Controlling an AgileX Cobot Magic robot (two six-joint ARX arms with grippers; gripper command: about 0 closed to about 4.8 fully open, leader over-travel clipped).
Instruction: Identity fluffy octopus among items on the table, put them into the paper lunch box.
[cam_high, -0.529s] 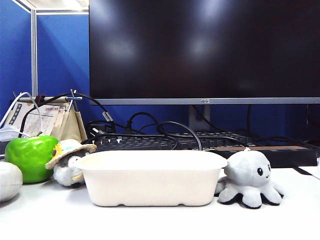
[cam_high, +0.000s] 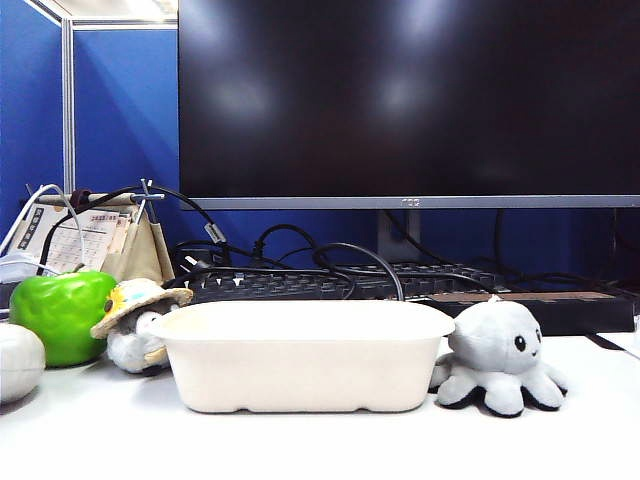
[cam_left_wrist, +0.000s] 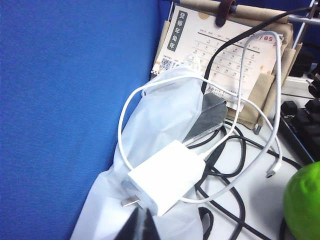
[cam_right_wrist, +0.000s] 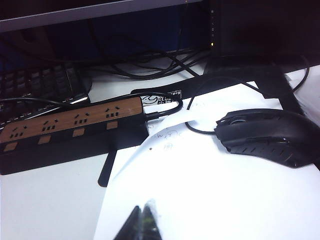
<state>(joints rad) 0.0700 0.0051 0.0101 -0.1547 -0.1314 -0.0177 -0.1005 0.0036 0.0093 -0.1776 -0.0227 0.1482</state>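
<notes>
Hovering clenched, left pincer (cam_left_wrist: 142, 225) over charger (cam_left_wrist: 165, 177), right pincer (cam_right_wrist: 140, 220) over paper (cam_right_wrist: 210, 195).

**Readable markings**

Desk calendar (cam_left_wrist: 227, 55): vertical strip at its edge carries Chinese characters, apparently 癸卯年兔年; a QR code sits below the strip; month grid of small numerals, too fine to read; large digits near the corner look like "05". Paper sheet (cam_right_wrist: 170, 135): faint handwriting, illegible. Monitor (cam_high: 408, 100) bezel logo: unreadable.
</notes>
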